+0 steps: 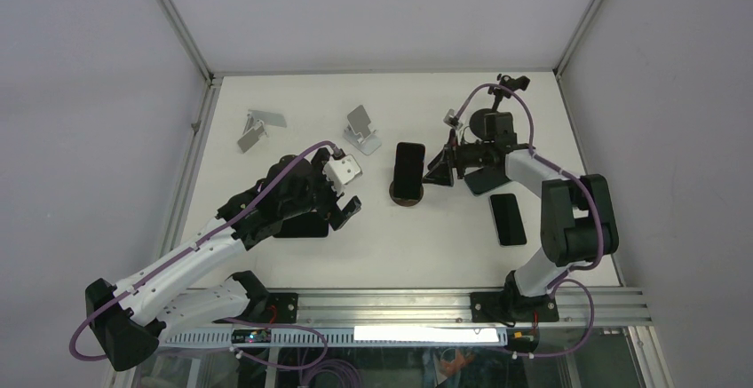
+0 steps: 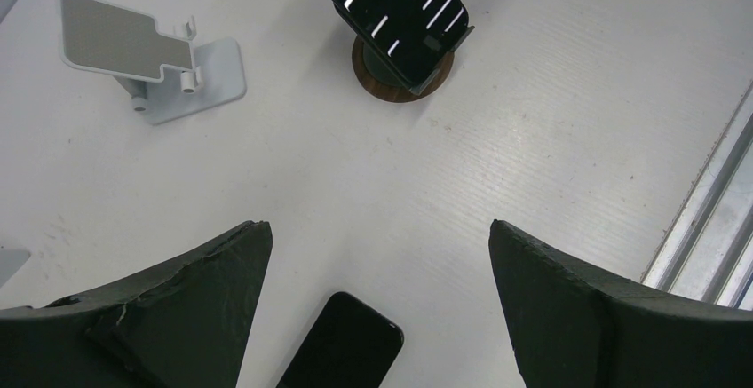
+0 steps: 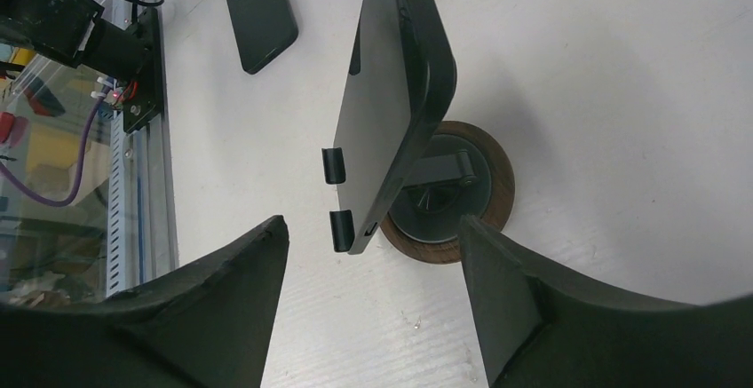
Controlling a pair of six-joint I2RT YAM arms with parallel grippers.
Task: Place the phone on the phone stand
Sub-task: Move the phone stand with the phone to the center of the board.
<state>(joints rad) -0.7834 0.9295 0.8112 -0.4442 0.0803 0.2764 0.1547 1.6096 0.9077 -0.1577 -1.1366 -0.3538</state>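
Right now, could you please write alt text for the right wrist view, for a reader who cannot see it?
A dark phone leans on a phone stand with a round wooden base, just ahead of the open right pincer. A second phone lies flat on the white table beyond.

My left arm rises from its base at the near left and stretches far and to the right, its elbow high and its white forearm sloping down. The wrist tips downward, and my left gripper hangs with its two dark fingers spread wide apart. My right arm stands at the near right, elbow folded high, white forearm reaching far and to the left. My right gripper points left and angles downward, its two dark fingers likewise parted wide, a broad gap showing between them.
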